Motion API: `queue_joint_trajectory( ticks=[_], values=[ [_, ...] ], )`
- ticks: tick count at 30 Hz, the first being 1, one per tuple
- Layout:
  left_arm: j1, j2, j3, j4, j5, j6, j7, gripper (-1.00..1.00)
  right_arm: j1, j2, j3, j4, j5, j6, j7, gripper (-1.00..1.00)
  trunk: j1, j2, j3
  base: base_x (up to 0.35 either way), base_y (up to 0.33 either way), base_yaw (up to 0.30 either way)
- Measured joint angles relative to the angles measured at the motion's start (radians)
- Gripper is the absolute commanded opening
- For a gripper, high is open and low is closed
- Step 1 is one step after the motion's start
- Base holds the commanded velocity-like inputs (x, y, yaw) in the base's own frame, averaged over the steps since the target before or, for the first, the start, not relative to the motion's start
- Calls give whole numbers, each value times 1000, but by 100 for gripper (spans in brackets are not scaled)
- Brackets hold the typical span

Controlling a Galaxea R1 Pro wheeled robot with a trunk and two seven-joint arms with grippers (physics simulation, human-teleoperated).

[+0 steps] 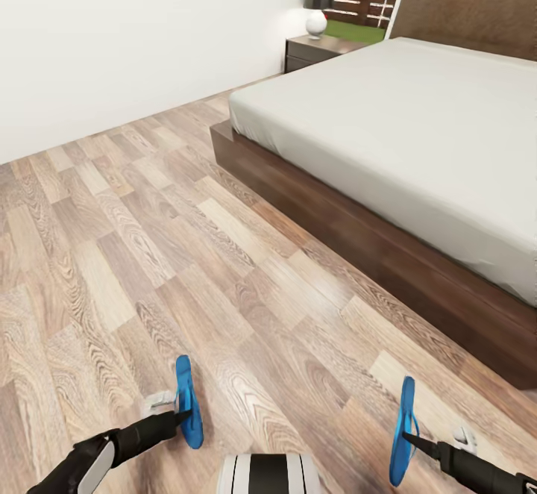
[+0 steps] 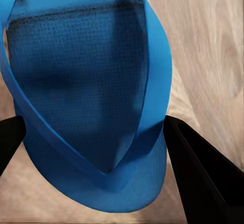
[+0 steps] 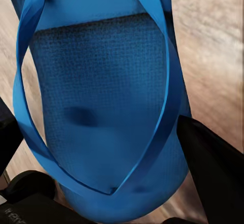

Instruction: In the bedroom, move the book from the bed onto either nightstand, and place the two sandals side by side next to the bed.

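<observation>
Flanking bare floor (image 1: 149,255): bed (image 1: 418,128), nightstand (image 1: 317,50), lamp (image 1: 317,24).

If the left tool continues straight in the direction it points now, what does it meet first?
Probably the wood floor. The left tool is shut on the left sandal, which fills the space ahead of its fingers; beyond it lie only floor planks. Depth is unclear.

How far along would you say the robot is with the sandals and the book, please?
Nothing looks finished yet. In hand: the left gripper holds one blue sandal and the right gripper holds the other sandal, both above the wood floor, some way short of the bed. Left: set them side by side by the bed, then put the book, unseen here, on the nightstand.
</observation>
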Motion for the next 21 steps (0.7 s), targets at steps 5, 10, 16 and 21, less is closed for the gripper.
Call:
queue_joint_trajectory(
  ticks=[5, 10, 16, 21],
  values=[
    [0, -32, -18, 61, -125, -101, -24, -100, 0, 1, -2, 32, 21, -41, -1, -100, -2, 1, 19, 0, 0, 0],
    [0, -30, -16, 70, -146, -123, -44, -100, 0, 2, -2, 39, 23, -52, -2, -100, -5, 2, 39, 0, 0, 0],
    [0, -30, -15, 72, -148, -129, -38, -100, 0, 2, -3, 40, 22, -54, -5, -100, -7, 4, 62, 0, 0, 0],
    [0, -32, -15, 73, -148, -132, -35, -100, 0, 2, -3, 40, 22, -55, -8, -100, -9, 5, 81, 0, 0, 0]
  ],
)
